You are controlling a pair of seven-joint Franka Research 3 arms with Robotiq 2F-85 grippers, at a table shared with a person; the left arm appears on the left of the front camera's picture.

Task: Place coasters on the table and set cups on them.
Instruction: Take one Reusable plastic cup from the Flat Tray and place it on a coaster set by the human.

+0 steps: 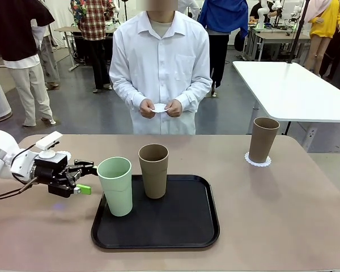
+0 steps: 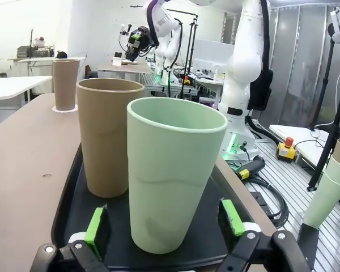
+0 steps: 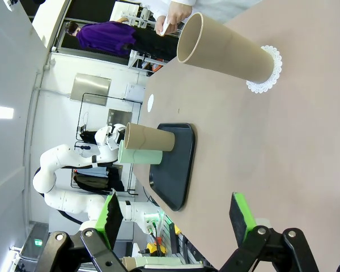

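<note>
The left gripper is wide open and empty, its pads facing the mint green cup on the black tray, so I judge it must next close, lift and carry this cup to the free coaster nearby.

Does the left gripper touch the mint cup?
Apart. In the left wrist view the left gripper stands open around the mint cup. A strip of black tray shows between each of the green pads and the cup wall.
</note>
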